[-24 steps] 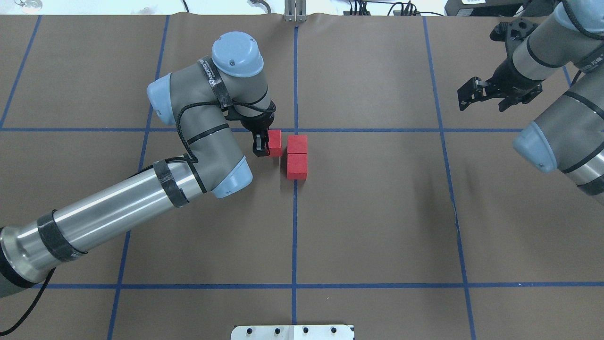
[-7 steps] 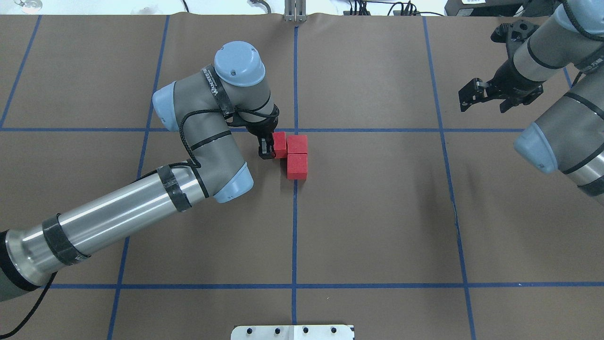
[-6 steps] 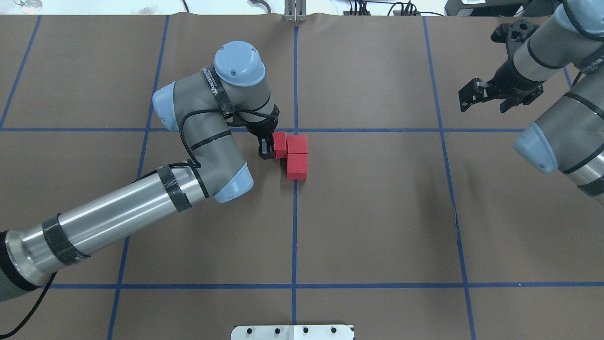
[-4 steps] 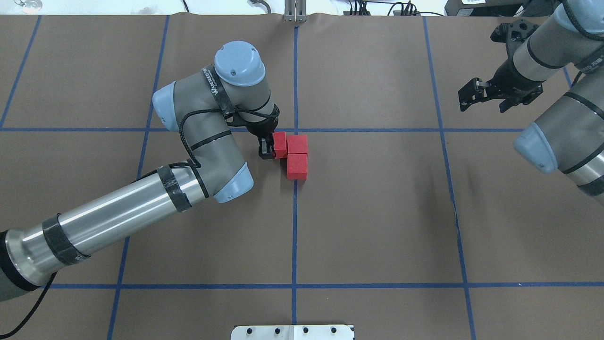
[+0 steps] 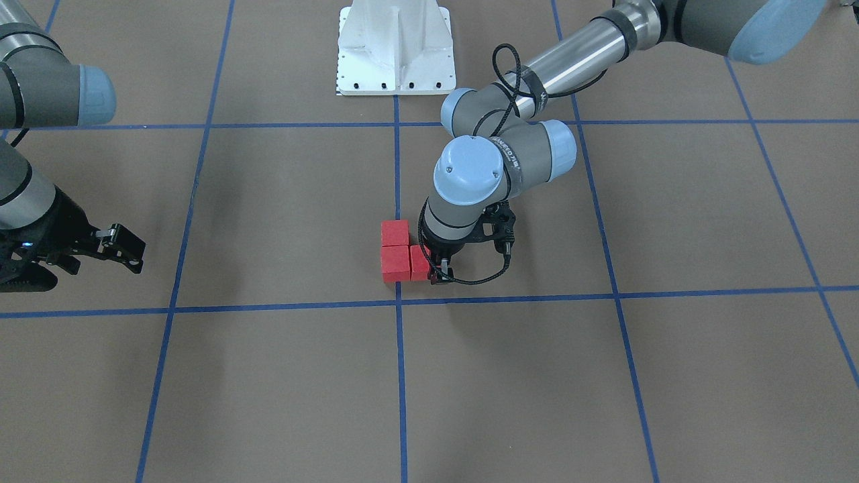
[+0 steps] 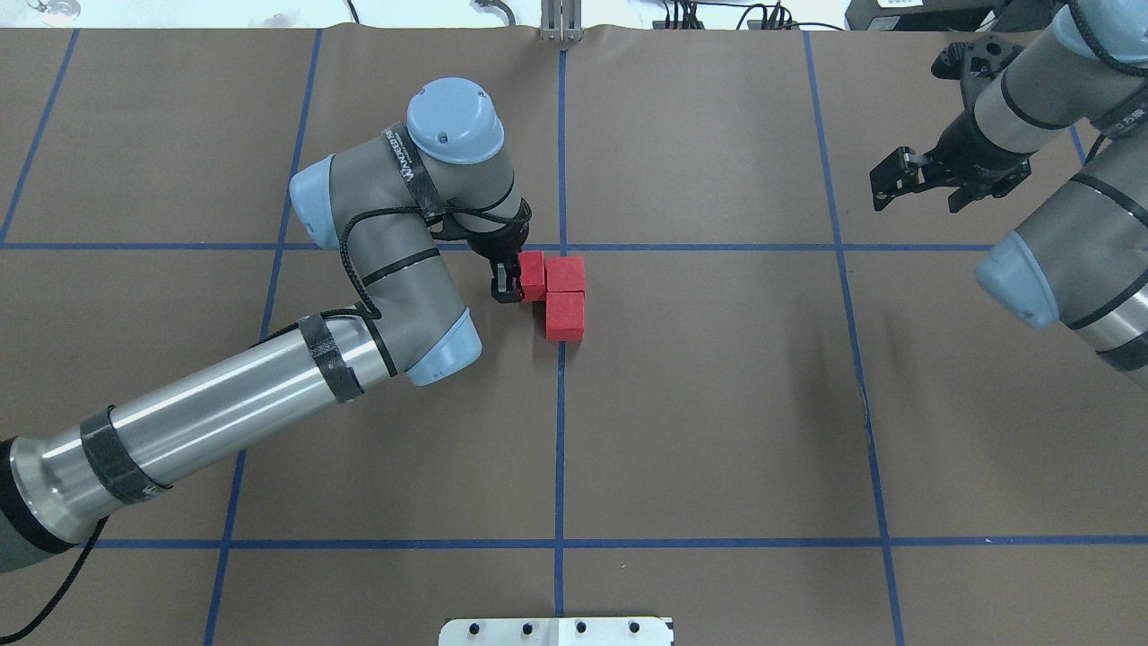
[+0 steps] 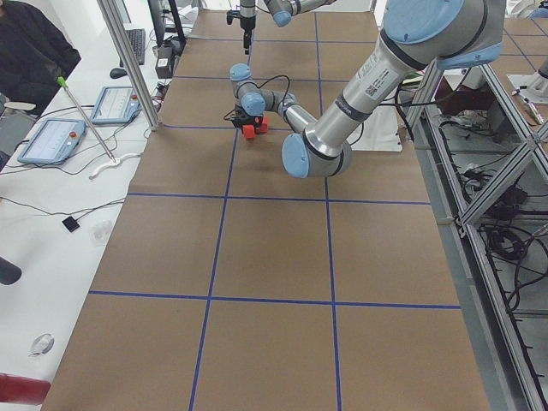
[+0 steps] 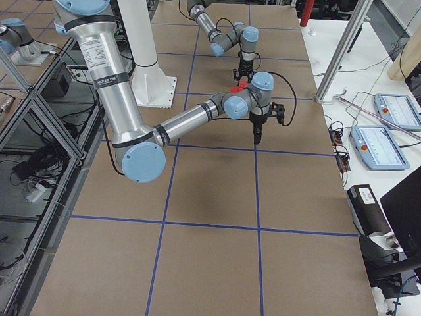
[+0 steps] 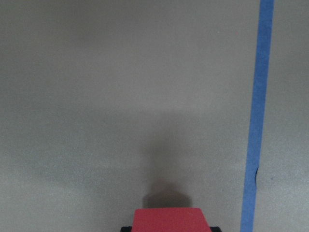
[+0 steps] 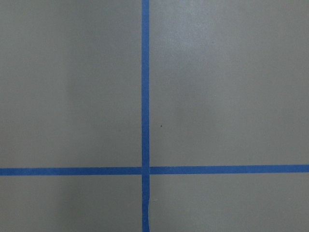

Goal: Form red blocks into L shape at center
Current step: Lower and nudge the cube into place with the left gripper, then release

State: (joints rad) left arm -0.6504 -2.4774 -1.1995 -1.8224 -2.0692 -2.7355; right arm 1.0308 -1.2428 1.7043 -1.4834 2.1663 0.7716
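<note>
Three red blocks lie just on the robot's side of the center, the crossing of blue tape lines. Two of them sit in a column on the middle line. The third red block adjoins the far one's left side, so the three make an L. My left gripper is shut on this third block, which shows at the bottom of the left wrist view. From the front, that block is partly hidden behind the left gripper. My right gripper hangs open and empty at the far right.
The white robot base plate sits at the near table edge. A metal post and cables line the far edge. A person sits by tablets on a side table beyond that edge.
Since 3.3 s ago my left gripper has carried its red block right, closing the gap to the other two. Over the last second nothing has moved.
</note>
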